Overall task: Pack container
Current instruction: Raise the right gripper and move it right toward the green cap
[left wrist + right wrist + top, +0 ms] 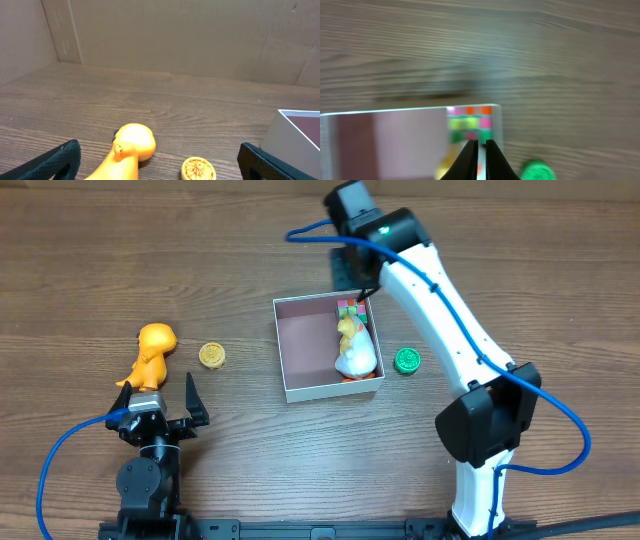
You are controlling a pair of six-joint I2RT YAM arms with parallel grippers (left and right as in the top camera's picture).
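The container (pixel 282 350), a shallow white-walled box with a pinkish-brown inside, sits at mid-table. It holds a white and yellow duck-like toy (pixel 356 355) and a many-coloured cube (pixel 350 308) along its right side. My right gripper (pixel 362 293) is shut and empty above the container's far right corner. The right wrist view shows its fingers (pixel 481 150) together over the cube (pixel 470 122) and the container wall (pixel 385 112). My left gripper (pixel 160 388) is open at the front left, just in front of an orange dinosaur toy (pixel 154 352) and a yellow disc (pixel 211 356).
A green disc (pixel 407 360) lies on the table right of the container and also shows in the right wrist view (pixel 537 171). In the left wrist view the orange toy (pixel 131 145) and yellow disc (pixel 198 169) lie between my fingers, with the container's corner (pixel 290 132) at right.
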